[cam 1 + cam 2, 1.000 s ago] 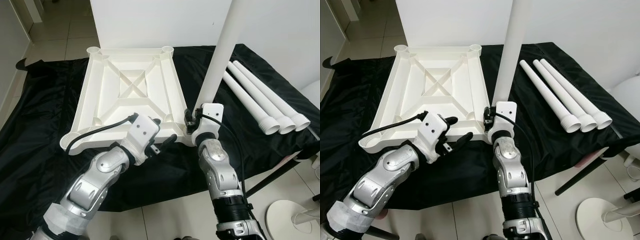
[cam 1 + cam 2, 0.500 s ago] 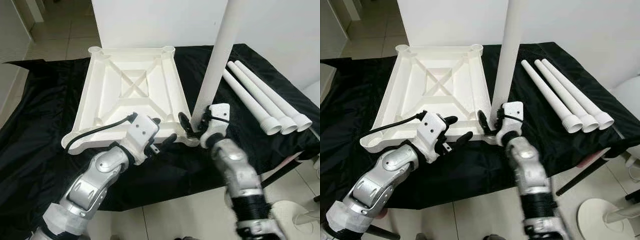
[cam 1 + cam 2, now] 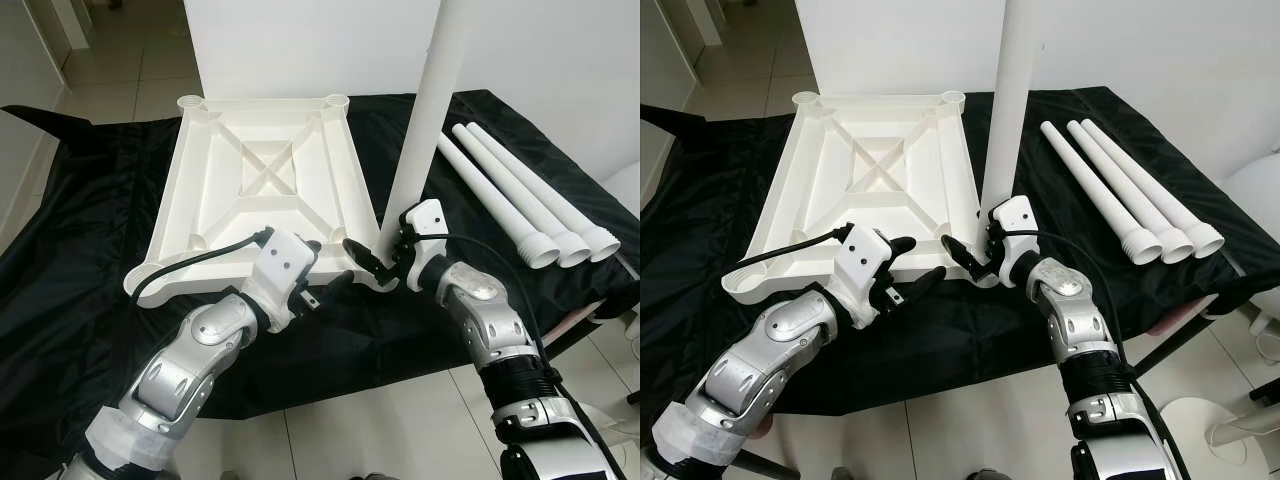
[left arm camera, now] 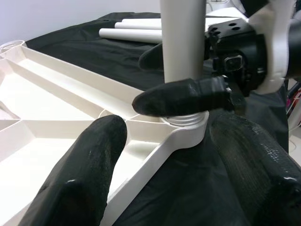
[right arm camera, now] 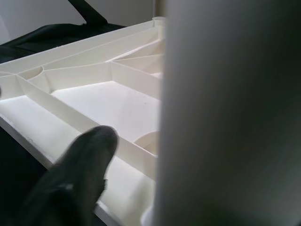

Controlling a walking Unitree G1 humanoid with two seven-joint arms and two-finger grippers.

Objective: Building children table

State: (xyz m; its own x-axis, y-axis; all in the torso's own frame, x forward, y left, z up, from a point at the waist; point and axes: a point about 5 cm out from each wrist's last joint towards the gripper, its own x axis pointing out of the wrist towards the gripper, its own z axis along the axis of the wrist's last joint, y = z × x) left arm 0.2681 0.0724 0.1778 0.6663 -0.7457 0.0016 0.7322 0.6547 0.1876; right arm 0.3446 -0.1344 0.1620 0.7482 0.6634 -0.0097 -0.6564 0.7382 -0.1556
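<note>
Worktop draped in black cloth (image 3: 90,300). Inverted white tabletop (image 3: 262,190) lying flat on cloth, ribbed underside up, four corner sockets showing. One white leg (image 3: 425,120) standing upright in near-right corner socket of tabletop; threaded end seen seated at socket collar (image 4: 186,123) in left wrist view. Three spare legs (image 3: 520,205) lying side by side on cloth, well to right of tabletop. Right claw (image 3: 385,262) at foot of upright leg, fingers spread narrowly about it, one finger (image 4: 183,96) crossing front of leg just above collar; firm contact not confirmed. Left claw (image 3: 320,280) at near edge of tabletop, beside same corner, fingers open, holding nothing. Step judged: fitting first of four legs, apparently mid-screwing. Next move judged: regrip and turn leg until tight, tabletop steadied; then fetch a spare leg.
</note>
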